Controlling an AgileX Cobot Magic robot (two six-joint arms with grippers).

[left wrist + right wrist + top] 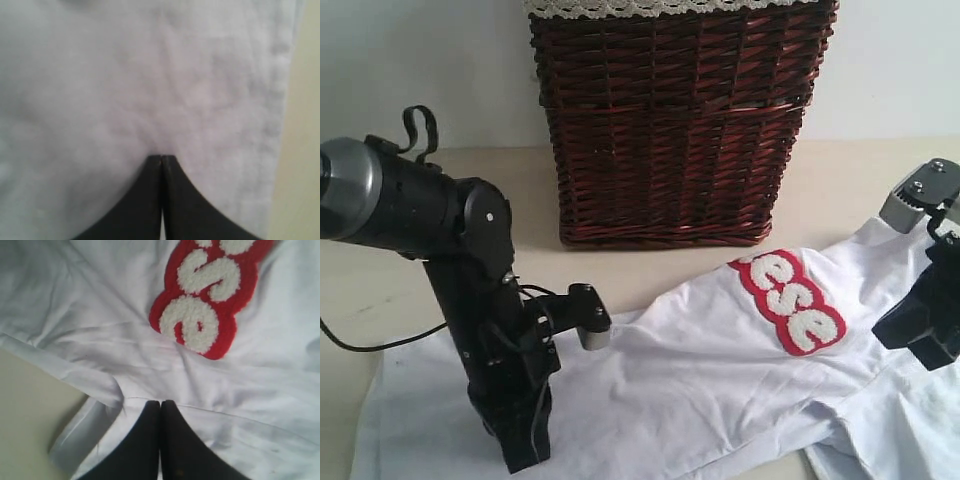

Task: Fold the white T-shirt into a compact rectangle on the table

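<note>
The white T-shirt (pixel 700 385) lies spread and creased across the table (pixel 380 285), its fuzzy white letters outlined in red (pixel 790 302) facing up near the right. My left gripper (pixel 525 458) points down onto the shirt's left part. Its jaws are shut, the tips (pixel 161 158) pressed against white cloth (pixel 150 75), and nothing shows between them. My right gripper (pixel 900 335) hangs over the shirt's right side, also shut, its tips (pixel 160 403) at a seam just below the letters (pixel 210 305). I cannot tell whether the right one pinches cloth.
A tall dark brown wicker basket (pixel 675 120) with a lace trim stands at the back centre, close behind the shirt. Bare table shows beside the shirt's hem (pixel 306 150) and past a folded edge (pixel 30 410). A black cable trails left of the left arm.
</note>
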